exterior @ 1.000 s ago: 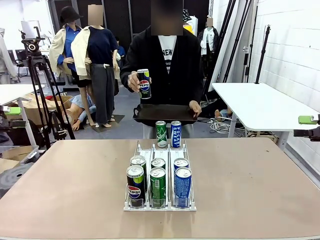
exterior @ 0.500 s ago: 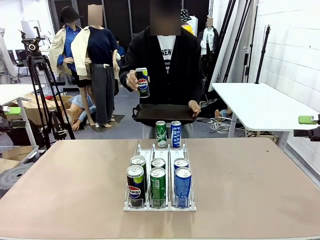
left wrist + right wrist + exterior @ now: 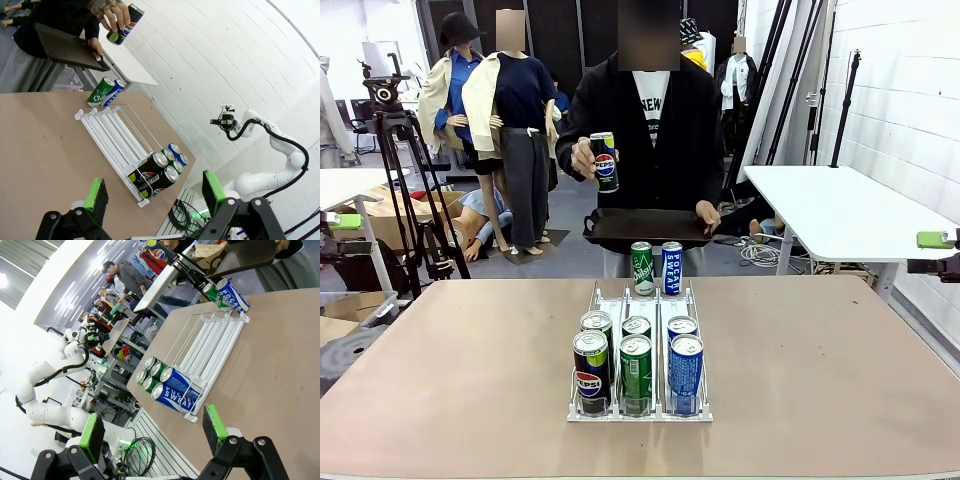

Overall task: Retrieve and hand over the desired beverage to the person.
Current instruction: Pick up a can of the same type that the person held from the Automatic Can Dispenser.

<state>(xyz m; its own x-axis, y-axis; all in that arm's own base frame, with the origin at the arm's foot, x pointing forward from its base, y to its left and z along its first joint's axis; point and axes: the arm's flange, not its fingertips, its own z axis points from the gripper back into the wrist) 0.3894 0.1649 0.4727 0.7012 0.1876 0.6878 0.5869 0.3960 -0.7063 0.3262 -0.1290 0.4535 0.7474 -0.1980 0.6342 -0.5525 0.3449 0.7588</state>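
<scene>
The person (image 3: 650, 120) stands at the far side of the table, holding up a Pepsi can (image 3: 604, 162) in one hand and a black tray (image 3: 650, 228) in the other. A clear can rack (image 3: 640, 300) sits mid-table. At its near end stand Pepsi cans (image 3: 590, 372), green cans (image 3: 636, 370) and blue Pocari Sweat cans (image 3: 686, 368). At its far end are a green can (image 3: 641, 268) and a Pocari can (image 3: 672, 268). My left gripper (image 3: 155, 196) is open and high above the table, well short of the rack (image 3: 112, 142). My right gripper (image 3: 154, 432) is open too, off the rack's (image 3: 212, 337) other side.
A white table (image 3: 840, 215) stands at the back right and a camera tripod (image 3: 395, 150) at the back left. The brown tabletop (image 3: 450, 370) is bare on both sides of the rack. In the left wrist view my right arm (image 3: 284, 172) is raised off the table's side.
The person's hand has shifted the Pepsi can slightly up and to the picture's left. Both arms and the rack have stayed still.
</scene>
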